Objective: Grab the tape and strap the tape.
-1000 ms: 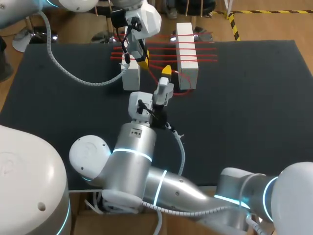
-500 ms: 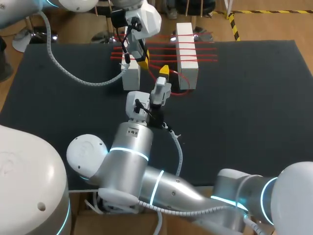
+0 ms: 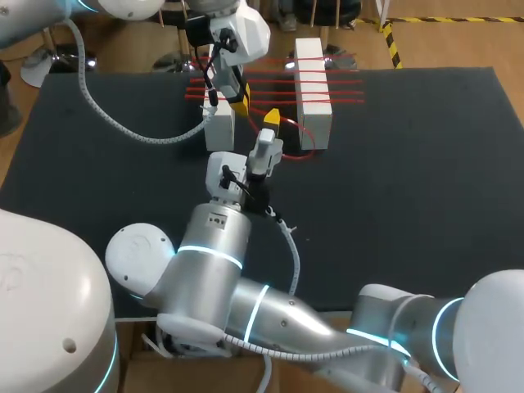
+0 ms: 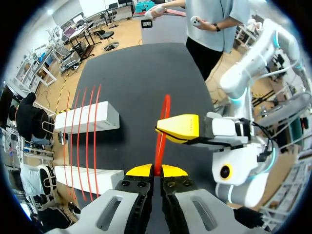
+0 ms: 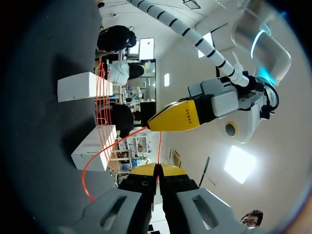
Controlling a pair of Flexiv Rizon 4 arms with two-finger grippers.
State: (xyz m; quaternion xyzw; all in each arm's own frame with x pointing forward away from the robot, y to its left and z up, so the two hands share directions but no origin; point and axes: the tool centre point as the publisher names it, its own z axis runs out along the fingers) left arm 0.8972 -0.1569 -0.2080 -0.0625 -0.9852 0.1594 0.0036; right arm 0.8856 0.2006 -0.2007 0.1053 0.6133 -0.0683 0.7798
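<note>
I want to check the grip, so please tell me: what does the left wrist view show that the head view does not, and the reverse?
Only the left wrist view: the left gripper has its tips shut on the tape, which leads out from between them. Only the head view: the left arm itself, coming in over the table. Both: two white blocks, tape strands across them, and the right gripper.

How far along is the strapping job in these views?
Done: thin red tape already spans the two white rectangular blocks in several strands. In hand: left pincer and right pincer are each shut on the tape's loose run. Left: likely laying this run across and securing it.
</note>
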